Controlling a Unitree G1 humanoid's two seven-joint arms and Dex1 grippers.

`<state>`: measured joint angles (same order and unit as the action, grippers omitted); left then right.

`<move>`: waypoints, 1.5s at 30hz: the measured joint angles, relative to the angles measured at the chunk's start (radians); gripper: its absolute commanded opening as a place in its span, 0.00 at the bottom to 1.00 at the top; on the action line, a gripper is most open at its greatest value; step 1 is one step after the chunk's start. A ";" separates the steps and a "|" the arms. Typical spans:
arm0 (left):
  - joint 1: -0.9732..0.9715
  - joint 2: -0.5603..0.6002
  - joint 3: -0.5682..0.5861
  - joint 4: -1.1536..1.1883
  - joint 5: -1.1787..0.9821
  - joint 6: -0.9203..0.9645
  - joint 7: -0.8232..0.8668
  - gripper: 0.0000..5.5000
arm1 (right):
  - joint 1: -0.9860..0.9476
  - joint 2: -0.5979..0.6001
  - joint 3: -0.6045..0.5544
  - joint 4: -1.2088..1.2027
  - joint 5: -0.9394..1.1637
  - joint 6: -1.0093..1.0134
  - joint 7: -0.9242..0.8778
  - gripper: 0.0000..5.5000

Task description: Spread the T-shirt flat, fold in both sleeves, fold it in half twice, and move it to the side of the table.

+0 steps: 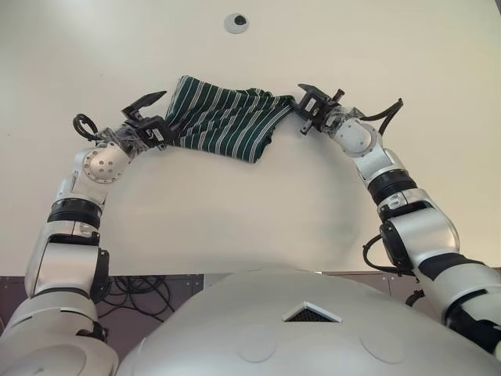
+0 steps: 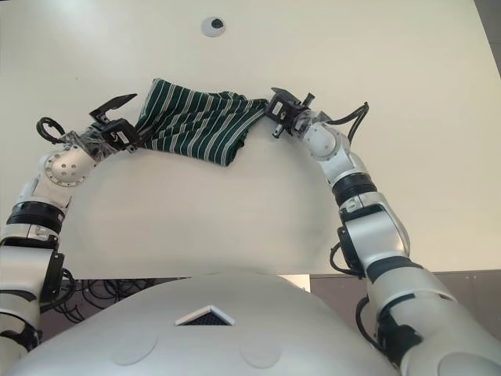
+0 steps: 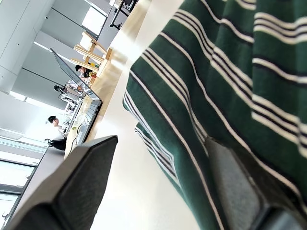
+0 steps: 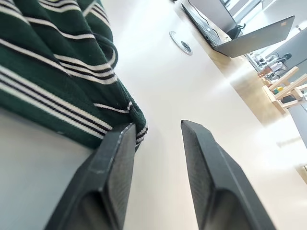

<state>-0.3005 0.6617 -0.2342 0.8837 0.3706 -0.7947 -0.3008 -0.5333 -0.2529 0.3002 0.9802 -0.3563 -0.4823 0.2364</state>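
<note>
Silver arms, black joint rings, looped cables, black pincers

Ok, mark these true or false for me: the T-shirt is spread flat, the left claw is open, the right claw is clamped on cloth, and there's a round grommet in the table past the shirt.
1. The T-shirt is spread flat with its sleeves out. False: it is bunched into a compact heap between the two claws.
2. The left claw is open at the shirt's left edge. True.
3. The right claw is clamped on cloth. False: its fingers stand apart, with the shirt's hem beside one finger and bare table showing between them.
4. A round grommet sits in the table beyond the shirt. True.
</note>
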 measured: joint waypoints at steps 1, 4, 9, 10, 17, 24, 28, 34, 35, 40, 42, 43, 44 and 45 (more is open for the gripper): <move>-0.004 0.001 -0.006 0.009 -0.001 -0.007 0.006 0.61 | 0.002 0.000 -0.014 0.006 0.006 -0.025 -0.002 0.30; -0.012 0.004 -0.017 0.030 -0.011 -0.023 0.007 0.61 | 0.029 -0.004 -0.061 -0.049 0.092 -0.145 0.023 0.30; -0.014 -0.010 -0.020 0.058 -0.091 -0.030 -0.024 0.61 | 0.135 0.002 -0.039 -0.268 0.241 -0.322 0.225 0.30; -0.013 -0.014 -0.018 0.057 -0.120 -0.029 -0.052 0.61 | 0.146 0.002 -0.029 -0.287 0.244 -0.323 0.247 0.30; 0.075 -0.078 0.005 -0.077 -0.417 0.049 -0.373 0.61 | 0.214 0.011 0.024 -0.507 0.308 -0.297 0.345 0.30; 0.163 -0.137 -0.051 -0.228 -0.473 0.070 -0.470 0.61 | 0.194 0.121 0.152 -0.435 0.045 -0.138 0.230 0.30; 0.170 -0.136 -0.045 -0.246 -0.476 0.081 -0.470 0.61 | 0.121 0.127 0.163 -0.273 -0.045 -0.010 0.126 0.30; 0.334 -0.137 -0.017 -0.520 -0.731 0.246 -0.681 0.61 | -0.047 0.142 0.134 -0.015 -0.066 0.036 -0.026 0.30; 0.355 -0.137 -0.013 -0.594 -0.785 0.279 -0.699 0.61 | -0.053 0.118 0.131 0.006 -0.065 0.031 -0.027 0.30; 0.344 -0.212 0.095 -0.851 -1.056 0.500 -0.645 0.61 | -0.050 -0.030 0.072 0.082 -0.025 -0.014 -0.047 0.30; 0.299 -0.268 0.134 -0.832 -1.079 0.544 -0.593 0.61 | -0.043 -0.089 0.034 0.115 -0.003 -0.015 -0.079 0.30; 0.261 -0.322 0.154 -0.793 -1.078 0.550 -0.555 0.61 | -0.030 -0.146 -0.005 0.144 0.017 -0.013 -0.112 0.30; 0.240 -0.347 0.159 -0.764 -1.065 0.544 -0.540 0.61 | -0.022 -0.183 -0.032 0.162 0.039 -0.008 -0.124 0.30; 0.196 -0.409 0.174 -0.685 -1.030 0.509 -0.492 0.61 | -0.003 -0.241 -0.087 0.196 0.077 0.019 -0.157 0.30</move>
<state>-0.1040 0.2529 -0.0602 0.1989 -0.6592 -0.2858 -0.7933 -0.5367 -0.4939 0.2132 1.1763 -0.2795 -0.4634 0.0794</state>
